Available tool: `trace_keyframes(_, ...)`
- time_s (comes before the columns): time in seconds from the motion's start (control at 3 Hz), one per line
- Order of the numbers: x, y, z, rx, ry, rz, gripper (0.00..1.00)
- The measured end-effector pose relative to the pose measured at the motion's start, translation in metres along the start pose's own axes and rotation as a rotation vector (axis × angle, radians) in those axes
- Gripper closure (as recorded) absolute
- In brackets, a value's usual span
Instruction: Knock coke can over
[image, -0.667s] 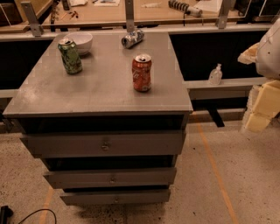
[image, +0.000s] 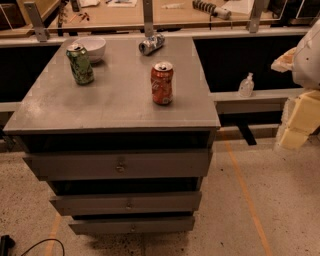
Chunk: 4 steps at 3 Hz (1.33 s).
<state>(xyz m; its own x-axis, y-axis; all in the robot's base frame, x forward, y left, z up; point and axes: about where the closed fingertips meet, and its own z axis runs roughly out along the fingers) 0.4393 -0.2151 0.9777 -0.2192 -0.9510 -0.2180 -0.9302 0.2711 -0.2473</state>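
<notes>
Grey table (image: 110, 107) with drawers, centre frame. My gripper (image: 299, 122) hangs off its right side, well apart from everything on top; it's open. White bowl (image: 91, 48) back left, green can (image: 80, 64) just beside it. Coke can (image: 162, 83) upright, right of centre. Silver can (image: 151, 44) on its side at the back edge.

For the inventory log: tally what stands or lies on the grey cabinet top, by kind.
Cans: 3 (coke can, green can, silver can lying on its side)
Bowls: 1 (white bowl)
Total: 4
The end effector hangs to the right of the cabinet, apart from every can.
</notes>
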Motion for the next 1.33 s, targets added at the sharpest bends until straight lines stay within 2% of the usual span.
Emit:
trace_keyframes(0.33,-0.018,-0.008,0.015,-0.043,-0.105,0.003,0.0)
trace_keyframes(0.67,-0.073,-0.031,0.053,-0.126,-0.402,-0.024,0.0)
trace_keyframes(1.0,-0.122,-0.045,0.078,-0.168,-0.625,-0.016,0.0)
trace_keyframes(1.33,-0.129,-0.045,0.079,-0.177,-0.652,-0.01,0.0)
